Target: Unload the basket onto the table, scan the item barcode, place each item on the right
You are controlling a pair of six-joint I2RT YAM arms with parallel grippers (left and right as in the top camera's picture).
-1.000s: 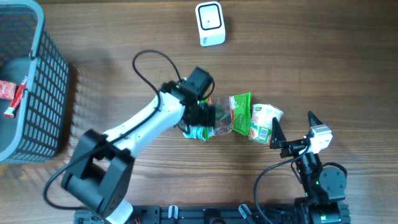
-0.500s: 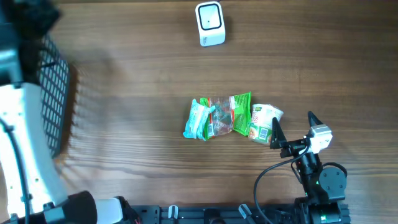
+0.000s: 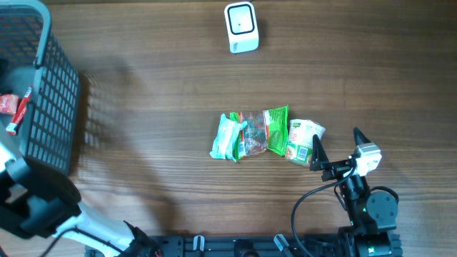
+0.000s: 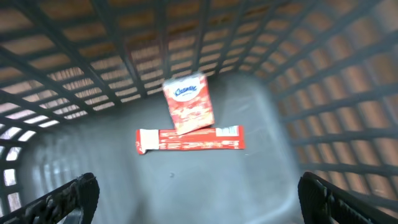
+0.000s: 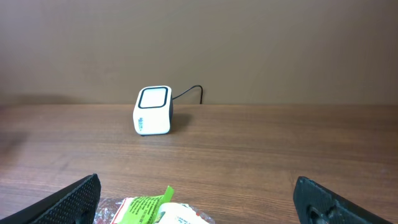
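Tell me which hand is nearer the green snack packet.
Right. The right hand sits near the green snack packet; the left hand is over the basket.

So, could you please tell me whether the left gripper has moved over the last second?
Yes. The left gripper swung left, away from the row of snack packets, and now hangs open over the basket.

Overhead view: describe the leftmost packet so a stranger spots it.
On the wooden table, right of the mesh basket, lies a row of packets. The left-end packet is pale mint, while its neighbour is clear and reddish.
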